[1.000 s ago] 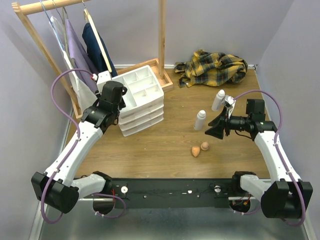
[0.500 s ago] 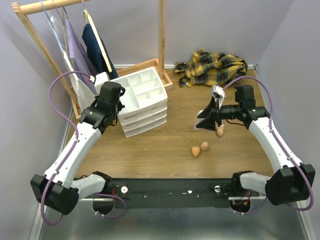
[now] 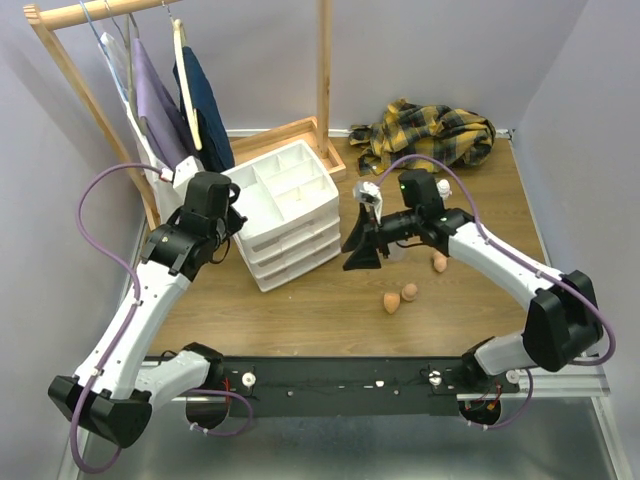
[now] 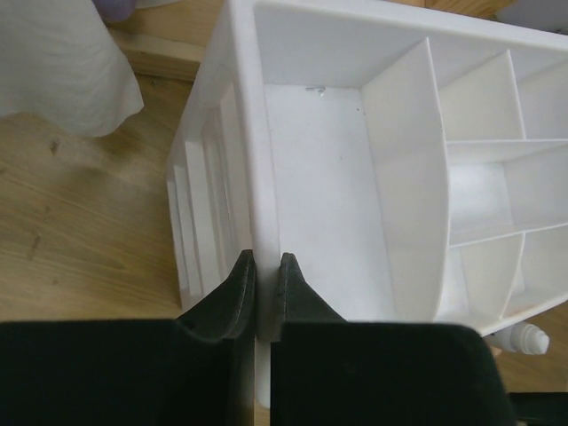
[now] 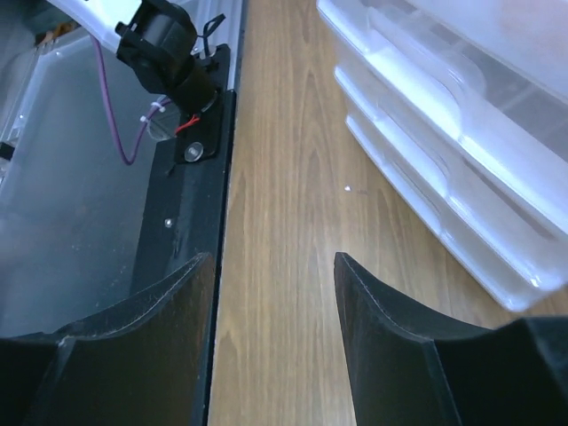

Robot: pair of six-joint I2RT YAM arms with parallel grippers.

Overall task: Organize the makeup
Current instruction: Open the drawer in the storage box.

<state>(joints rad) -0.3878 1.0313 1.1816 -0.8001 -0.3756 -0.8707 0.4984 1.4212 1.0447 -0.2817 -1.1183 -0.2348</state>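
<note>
Since 1 second ago the right arm has swung left across the table, and the right gripper point(image 3: 361, 256) now hangs just beside the front right corner of the white drawer unit point(image 3: 292, 246). Over the same interval the left gripper point(image 4: 263, 266) has closed.

The left wrist view shows its 2 fingers pinching the unit's thin left wall, 1 inside the long compartment and 1 outside. The overhead view hides that contact behind the wrist.

The right wrist view shows jaws well apart with nothing between them, bare wood below and 3 drawer fronts to their right.

The overhead view alone shows 3 peach sponges point(image 3: 409, 292) on the wood, well clear of both sets of jaws and nearer the right pair.

A white bottle point(image 4: 525, 338) shows only its cap in the left wrist view, past the unit's corner and right of the left jaws.
</note>
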